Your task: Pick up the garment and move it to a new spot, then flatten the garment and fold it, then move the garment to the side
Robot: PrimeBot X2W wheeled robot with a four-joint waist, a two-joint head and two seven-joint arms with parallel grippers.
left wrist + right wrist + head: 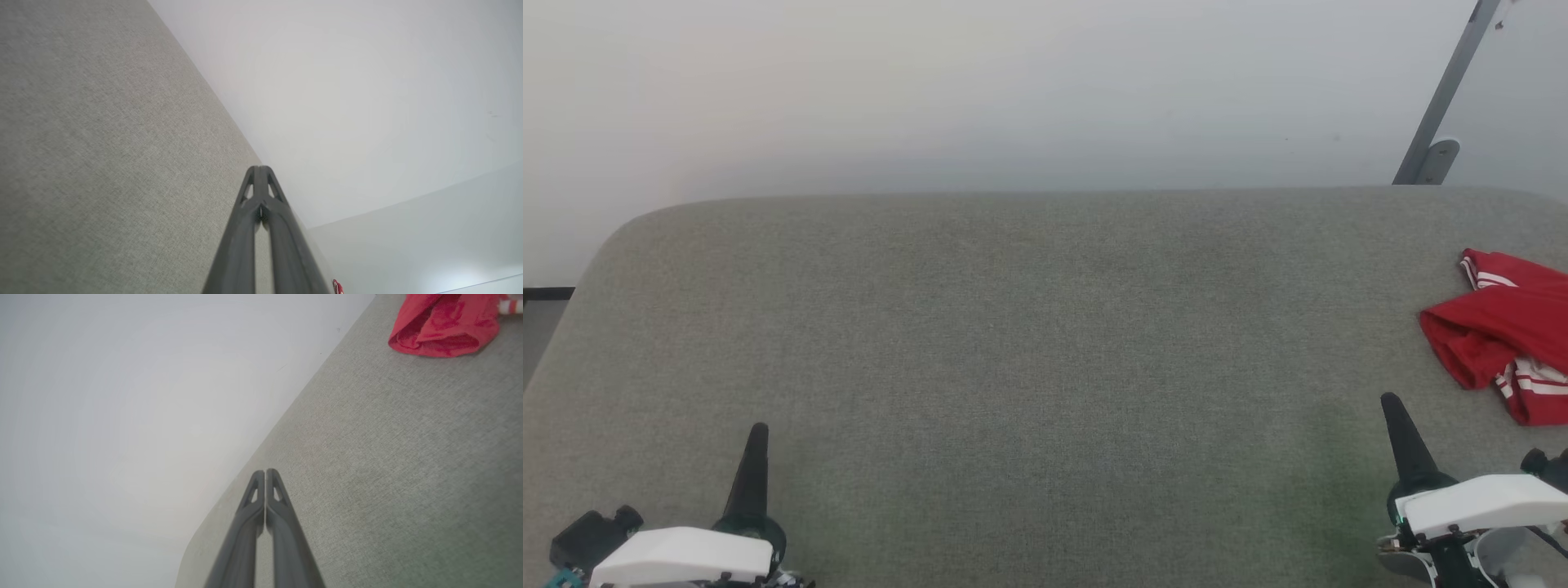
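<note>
— What sort of place is this?
— A bare test room or lab bay, by the look of it, though I cannot be certain. A broad surface (1013,343) covered in grey-green woven fabric, with rounded corners, stands against a plain white wall (1013,82).
— Anything else pointing that way?
— A slanted grey metal strut (1445,90) with a rounded foot at the far right, like rig framing. The crumpled red garment (1494,327) at the surface's right edge looks domestic; the room itself does not.
</note>
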